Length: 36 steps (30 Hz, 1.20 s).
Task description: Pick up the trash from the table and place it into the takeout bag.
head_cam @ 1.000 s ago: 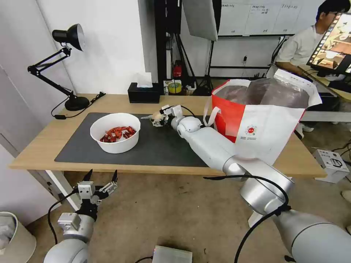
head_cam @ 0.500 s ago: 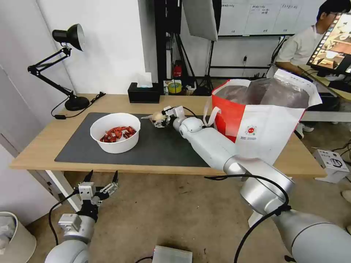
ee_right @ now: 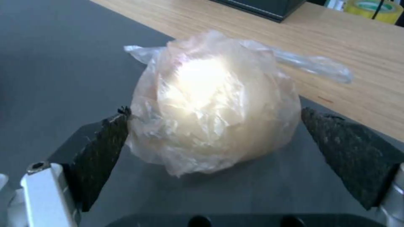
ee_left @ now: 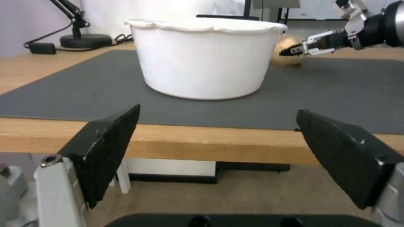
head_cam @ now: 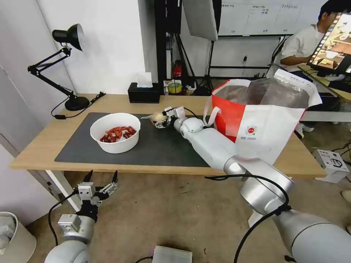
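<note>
the right hand point(ee_right: 212, 138) reaches across the dark grey mat point(head_cam: 153, 144) near its far edge, its fingers spread to either side of the film-wrapped beige lump point(ee_right: 210, 101). one pad point(ee_right: 107, 138) touches the film while the other sits just apart from it, so the grip looks not yet closed; the lump rests on the mat, a twisted tail of film trailing onto the bare wood of the tabletop point(head_cam: 113, 100). the low, near-level approach probably suits a soft round thing that would squash or roll under a push from above. the right arm stretches forward from the shoulder, forearm low over the mat, wrist turned toward the lump, passing just beside the takeout bag point(head_cam: 263, 113), which stands open on the right end of the tabletop, handy for a short carry. the white bowl of crayfish shells point(head_cam: 115, 132) sits on the mat, a short gap to the left of the lump. the left hand point(head_cam: 100, 178) waits below the front edge of the tabletop, fingers wide apart, pointing up toward the bowl.
</note>
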Available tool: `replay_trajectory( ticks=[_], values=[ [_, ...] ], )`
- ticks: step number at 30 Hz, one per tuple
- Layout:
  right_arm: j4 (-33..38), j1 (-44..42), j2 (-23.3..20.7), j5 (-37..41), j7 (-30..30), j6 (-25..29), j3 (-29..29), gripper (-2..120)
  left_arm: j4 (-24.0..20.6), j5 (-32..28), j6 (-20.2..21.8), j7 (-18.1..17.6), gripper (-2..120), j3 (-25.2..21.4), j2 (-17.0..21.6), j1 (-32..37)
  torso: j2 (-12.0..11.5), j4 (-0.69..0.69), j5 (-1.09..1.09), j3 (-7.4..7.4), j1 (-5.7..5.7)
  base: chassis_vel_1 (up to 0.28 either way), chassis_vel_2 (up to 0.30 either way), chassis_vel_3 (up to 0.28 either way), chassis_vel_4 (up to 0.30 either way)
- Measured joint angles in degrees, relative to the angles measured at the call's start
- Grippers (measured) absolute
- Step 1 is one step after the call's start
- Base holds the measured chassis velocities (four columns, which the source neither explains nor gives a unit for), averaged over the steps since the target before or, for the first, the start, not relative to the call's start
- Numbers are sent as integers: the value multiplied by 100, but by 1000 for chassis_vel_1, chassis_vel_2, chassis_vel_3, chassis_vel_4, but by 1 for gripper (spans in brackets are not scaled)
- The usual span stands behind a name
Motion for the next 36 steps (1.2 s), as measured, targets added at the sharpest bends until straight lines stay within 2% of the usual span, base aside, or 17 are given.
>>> replay_trajectory(
  ticks=[4,6,9,10,11,12,15,16,19,20,23,24,26,27,29,31,36],
  values=[
    [-41,15,1,-3,-15,2,7,100,-24,-2,-2,0,100,-25,2,24,0,0,0,0,0,0,0,0,0],
    [-75,37,2,-5,-45,3,15,92,-37,-3,-3,0,100,-42,5,42,0,0,0,0,0,0,0,0,0],
    [-85,47,2,-4,-48,5,23,88,-42,-4,-5,0,100,-48,5,52,0,0,0,0,0,0,0,0,0],
    [-96,53,3,-7,-49,5,60,78,-50,-4,-8,0,100,-49,0,62,0,0,0,0,0,0,0,0,0],
    [-97,54,3,-13,-50,6,83,73,-55,-4,-9,0,100,-49,-8,67,0,0,0,0,0,0,0,0,0],
    [-97,54,3,-13,-50,6,83,73,-55,-4,-9,0,100,-49,-8,67,0,0,0,0,0,0,0,0,0],
    [-97,54,2,-26,-95,7,104,59,-82,5,-11,0,100,-47,-34,97,0,0,0,0,0,0,0,0,0],
    [-97,54,2,-26,-95,7,104,59,-82,5,-11,0,100,-47,-34,97,0,0,0,0,0,0,0,0,0],
    [-86,49,1,-41,-126,14,106,45,-111,10,-11,1,100,-46,-35,116,0,0,0,0,0,0,0,0,0],
    [-86,49,1,-41,-126,14,106,45,-111,10,-11,1,100,-46,-35,116,0,0,0,0,0,0,0,0,0],
    [-49,35,0,-58,-130,24,107,30,-149,11,-11,1,100,-51,-34,147,0,0,0,0,0,0,0,0,0],
    [-49,35,0,-58,-130,24,107,30,-149,11,-11,1,100,-51,-34,147,0,0,0,0,0,0,0,0,0],
    [-16,21,-1,-69,-130,26,107,22,-180,13,-11,1,100,-60,-31,176,0,0,0,0,0,0,0,0,0],
    [7,12,-2,-73,-130,26,107,15,-204,14,-11,1,100,-63,-31,191,0,0,0,0,0,0,0,0,0],
    [22,7,-2,-73,-130,26,107,14,-215,15,-11,1,100,-65,-31,196,0,0,0,0,0,0,0,0,0],
    [71,-18,-4,-74,-122,26,109,2,-238,21,-16,1,100,-65,-38,212,0,0,0,0,0,0,0,0,0],
    [143,-71,-10,-72,-98,26,111,0,-269,34,-22,0,100,-66,-56,235,0,0,0,0,0,0,0,0,0]
  ],
)
